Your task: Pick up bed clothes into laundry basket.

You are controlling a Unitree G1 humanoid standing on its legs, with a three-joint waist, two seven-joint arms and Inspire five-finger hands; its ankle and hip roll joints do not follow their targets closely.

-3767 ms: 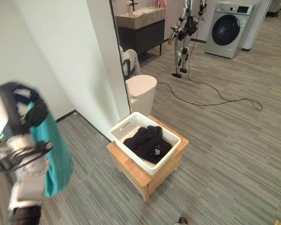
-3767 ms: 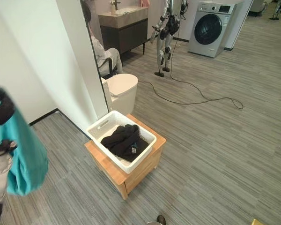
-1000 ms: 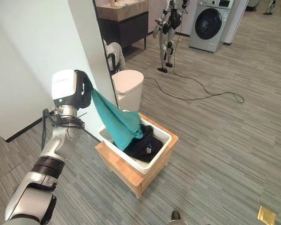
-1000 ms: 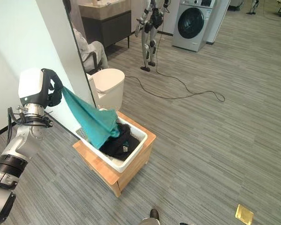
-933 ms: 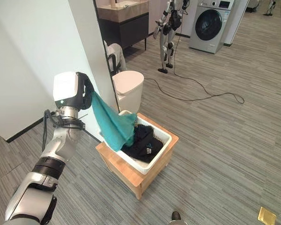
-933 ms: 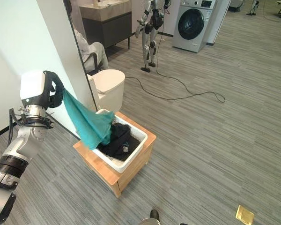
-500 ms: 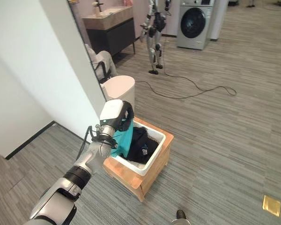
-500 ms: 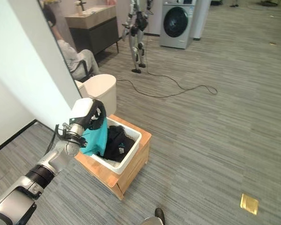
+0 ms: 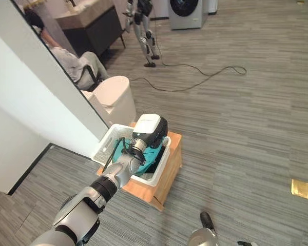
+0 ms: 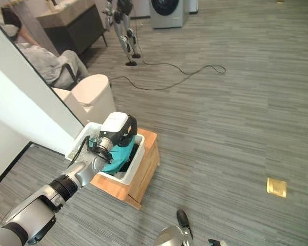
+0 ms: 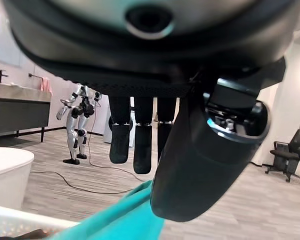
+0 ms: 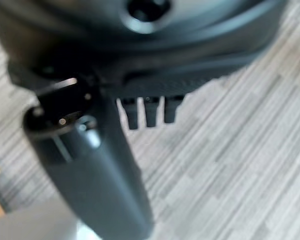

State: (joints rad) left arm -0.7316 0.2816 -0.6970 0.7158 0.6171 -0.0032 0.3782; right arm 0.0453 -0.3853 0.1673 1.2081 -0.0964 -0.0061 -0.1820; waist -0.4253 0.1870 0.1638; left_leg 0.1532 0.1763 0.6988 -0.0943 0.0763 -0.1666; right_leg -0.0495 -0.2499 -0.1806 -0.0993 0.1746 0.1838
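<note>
Now my left hand (image 9: 159,134) hangs over the white laundry basket (image 9: 109,143), above its far right corner. My fingers (image 11: 142,145) point nearly level and are closed, with the teal cloth pinched between them and my thumb (image 11: 205,150). I have not let go yet.

The teal bed cloth (image 10: 115,154) lies bunched in the basket, directly under my palm and spreading away towards my forearm's side. Its top fold rises to my thumb and is held there. A black garment (image 9: 154,161) lies in the basket just under the hand, partly beneath the teal cloth on the side nearest the right-hand rim.

The basket sits on a low wooden stool (image 9: 169,164), whose top shows past the basket's right-hand rim.

Just beyond my hand, behind the basket, a white lidded bin (image 9: 115,95) stands against the end of a white partition wall (image 9: 36,102). Further beyond it a person (image 9: 66,59) in light clothes sits on a chair. Well past my fingertips another humanoid robot (image 11: 77,125) stands on the grey plank floor, with a black cable (image 9: 205,77) trailing from it, and a washing machine (image 9: 187,7) stands behind that.

My right hand (image 12: 140,45) hangs low, well apart from the basket, over bare floor. Its fingers (image 12: 150,112) are loose and hold nothing, and its thumb (image 12: 90,165) stands out beside them.
</note>
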